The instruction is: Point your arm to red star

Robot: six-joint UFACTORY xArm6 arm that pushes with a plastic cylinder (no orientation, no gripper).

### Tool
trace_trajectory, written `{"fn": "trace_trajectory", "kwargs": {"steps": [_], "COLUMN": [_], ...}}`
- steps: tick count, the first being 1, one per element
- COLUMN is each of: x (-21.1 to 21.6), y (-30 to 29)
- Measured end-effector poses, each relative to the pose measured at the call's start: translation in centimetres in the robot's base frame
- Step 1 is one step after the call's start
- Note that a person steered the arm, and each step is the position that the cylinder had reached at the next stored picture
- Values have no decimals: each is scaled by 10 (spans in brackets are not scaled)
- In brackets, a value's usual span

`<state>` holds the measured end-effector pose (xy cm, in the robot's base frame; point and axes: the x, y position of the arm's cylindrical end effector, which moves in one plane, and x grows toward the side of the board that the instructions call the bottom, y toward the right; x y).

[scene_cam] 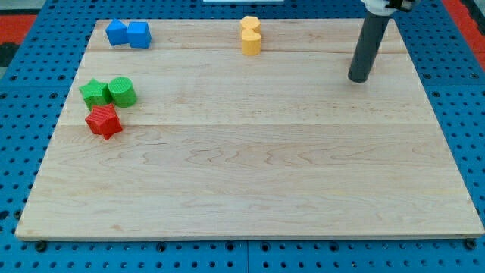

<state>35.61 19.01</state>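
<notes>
Your tip sits near the view's top right corner of the wooden counter, resting on bare wood with no block near it. The end effector is only a straight dark rod, so there is nothing to clench or release, and it is grasping nothing.

The red star lies far across the counter at the view's left edge, about midway down. Just above it are a green star-like block and a green cylinder, side by side and touching each other; the red star seems to touch or nearly touch the green pair, though you cannot tell which. Two blue blocks sit together at the view's top left, and two yellow blocks stand pressed together at the top centre.

Judging from this, the task is barely begun: the tip and the red star are well apart, nearly the whole width of the counter between them. What is left is the full traverse toward the view's left and slightly downward. The open middle of the counter looks to offer a clear path, and you would do well to approach from the right or below to avoid nudging the green blocks.
</notes>
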Motion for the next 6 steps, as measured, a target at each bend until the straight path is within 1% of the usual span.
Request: {"fn": "trace_trajectory", "kwargs": {"steps": [1,2,3,4,5,6], "x": [-41,-98,-87,39,113,136], "y": [36,38,44,10,-108,-257]}}
